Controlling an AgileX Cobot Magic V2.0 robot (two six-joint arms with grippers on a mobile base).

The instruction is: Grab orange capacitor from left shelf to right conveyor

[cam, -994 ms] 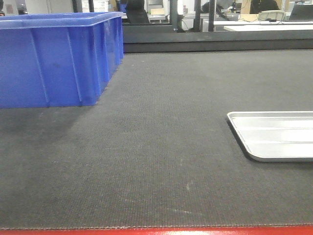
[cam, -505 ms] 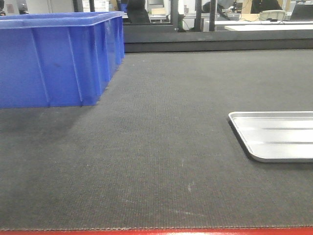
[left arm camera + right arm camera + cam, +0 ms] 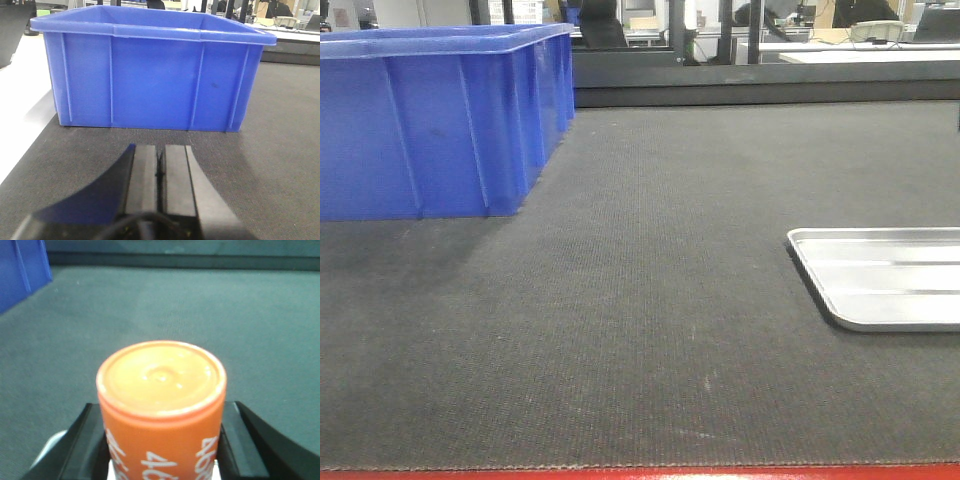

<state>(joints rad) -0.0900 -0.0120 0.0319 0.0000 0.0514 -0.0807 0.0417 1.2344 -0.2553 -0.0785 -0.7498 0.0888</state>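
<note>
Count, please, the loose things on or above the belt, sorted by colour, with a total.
Blue: 1, the blue bin
Silver: 1, the metal tray
Orange: 1, the orange capacitor, gripped by the right gripper
Total: 3

Dark grey woven conveyor belt (image 3: 650, 300) open across middle; tall blue plastic bin (image 3: 440, 120) blocks left, shallow silver metal tray (image 3: 885, 280) right.

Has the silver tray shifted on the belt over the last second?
No: the silver tray sits just as far right of the blue bin as before.
</note>
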